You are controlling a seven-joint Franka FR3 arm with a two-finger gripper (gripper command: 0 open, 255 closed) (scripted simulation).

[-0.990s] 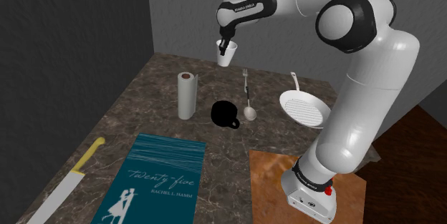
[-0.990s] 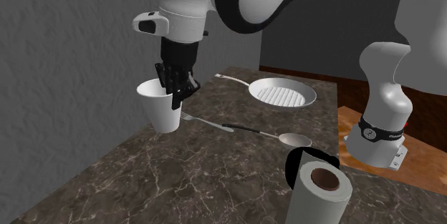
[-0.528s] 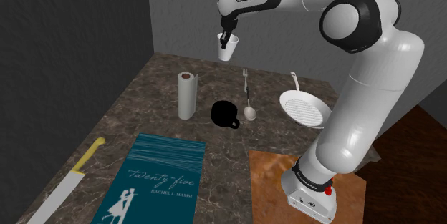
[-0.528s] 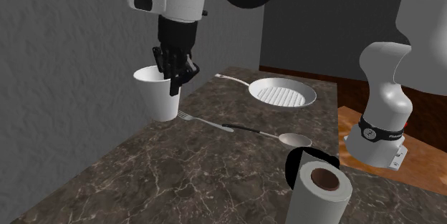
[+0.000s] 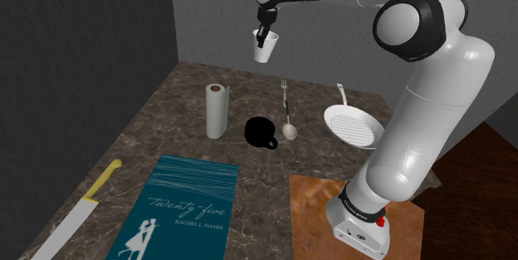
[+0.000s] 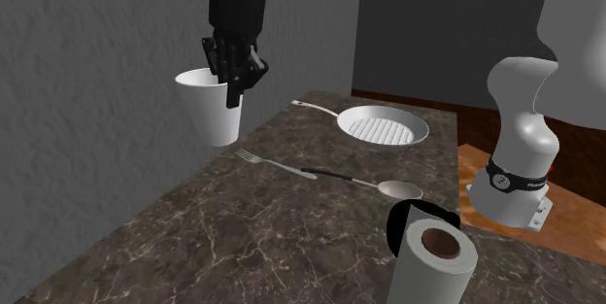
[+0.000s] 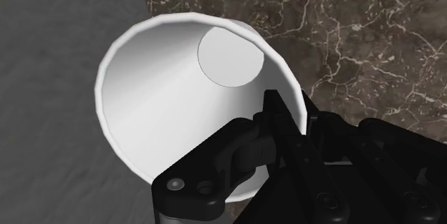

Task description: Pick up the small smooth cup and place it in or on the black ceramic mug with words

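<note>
Gripping the rim of the little white cup [image 5: 265, 48] with the tool [image 5: 264, 34], clamped tight, one finger inside and one outside. Holding it upright, way up over the far edge of the dark veined counter [image 5: 166, 125], right by the grey wall. The black mug [image 5: 260, 130] is down on the counter, nearer than the cup, between the paper towel roll [image 5: 216, 110] on the shoulder view's left and a fork-spoon utensil [image 5: 287, 109] on its right.

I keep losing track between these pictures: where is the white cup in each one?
Shoulder view: white cup, top centre, high over the tabletop.
Second exterior view: cup upper left, against the grey wall.
Wrist view: cup clasped at its rim by the gripper.
Shared landmark: the dark marbled tabletop.
</note>
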